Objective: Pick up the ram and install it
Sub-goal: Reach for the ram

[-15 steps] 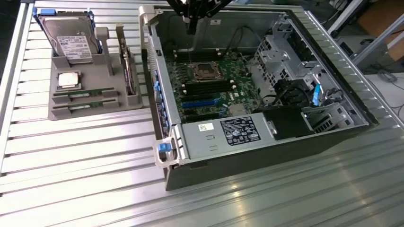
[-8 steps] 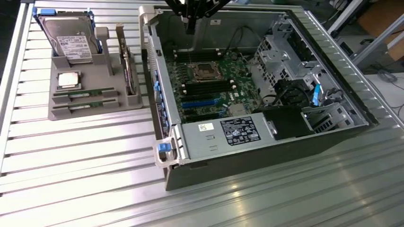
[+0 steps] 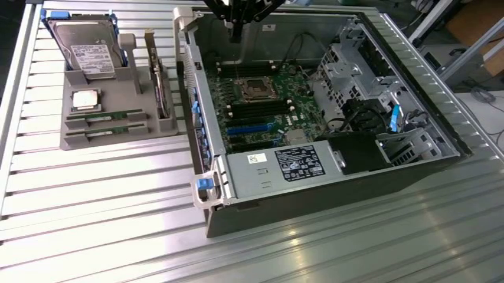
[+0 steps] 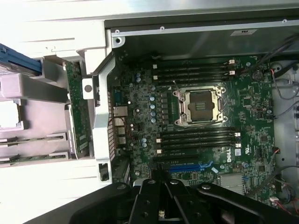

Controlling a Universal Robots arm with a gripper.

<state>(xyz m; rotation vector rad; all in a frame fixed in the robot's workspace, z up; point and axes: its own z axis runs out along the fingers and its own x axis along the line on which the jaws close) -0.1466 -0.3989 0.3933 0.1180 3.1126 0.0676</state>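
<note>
- Starting at the edge nearest you in the exterior view, you have the ribbed metal table [image 3: 94, 230] carrying everything.
- Next back, the open computer case [image 3: 315, 197] lies on its side toward the exterior view's right, with its silver power supply [image 3: 287, 168] at the near end (white label facing up).
- Level with that, on the exterior view's left, the grey parts tray [image 3: 102, 145] sits just beside the case.
- Your two ram sticks stand on edge and parallel in the tray's nearest slots: the nearer ram stick [image 3: 106, 133], and the farther ram stick [image 3: 106, 116] right behind it.
- Behind them in the same tray rests the square CPU chip [image 3: 85, 100], then the hard drive [image 3: 94, 50] propped up at the far end. A circuit card [image 3: 162, 88] stands on edge along the tray's case side.
- Inside the case, the green motherboard [image 3: 272, 121] lies past the power supply, with the CPU socket [image 3: 256, 88] in its middle and black memory slots [image 3: 254, 109] on either side of the socket.
- Farthest back, the gripper [image 3: 235, 32] hangs above the motherboard's far end, well apart from the tray. It is clenched tight and grips no part (the wrist view looks straight down on the socket).
</note>
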